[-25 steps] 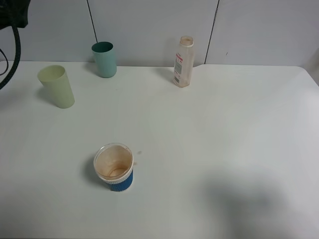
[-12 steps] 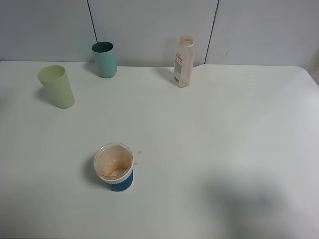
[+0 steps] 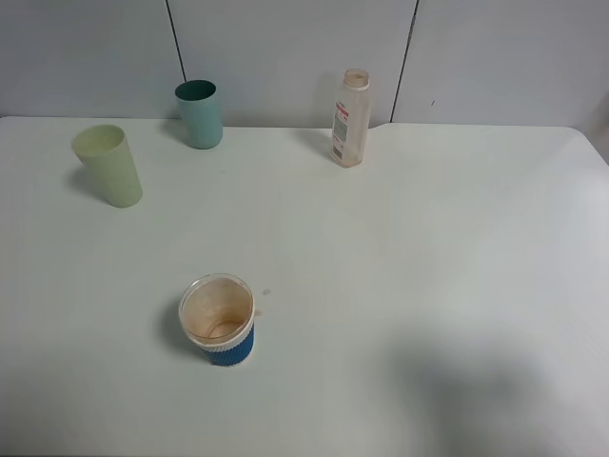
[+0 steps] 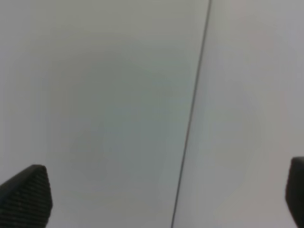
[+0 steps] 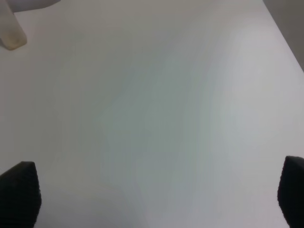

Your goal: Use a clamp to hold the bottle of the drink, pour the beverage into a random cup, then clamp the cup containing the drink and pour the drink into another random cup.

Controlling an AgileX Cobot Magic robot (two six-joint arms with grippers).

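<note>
The bottle (image 3: 350, 119) stands upright and capless at the back of the white table (image 3: 428, 248). Its base also shows in the right wrist view, bottle (image 5: 11, 33). A teal cup (image 3: 199, 114) stands at the back left, and a pale yellow-green cup (image 3: 109, 167) stands nearer the left edge. The beverage is hidden in these views. Neither arm shows in the high view. My left gripper (image 4: 159, 194) is open and empty, facing a wall panel. My right gripper (image 5: 154, 194) is open and empty above bare table, well away from the bottle.
A short stained cup with a blue ribbed sleeve (image 3: 219, 321) stands at the front left. Grey wall panels (image 3: 285, 48) run right behind the bottle and the teal cup. A soft shadow (image 3: 466, 381) lies on the front right of the table.
The dark arm part and cable at the far upper left of the high view have left the picture. The cups and the bottle have not moved.
</note>
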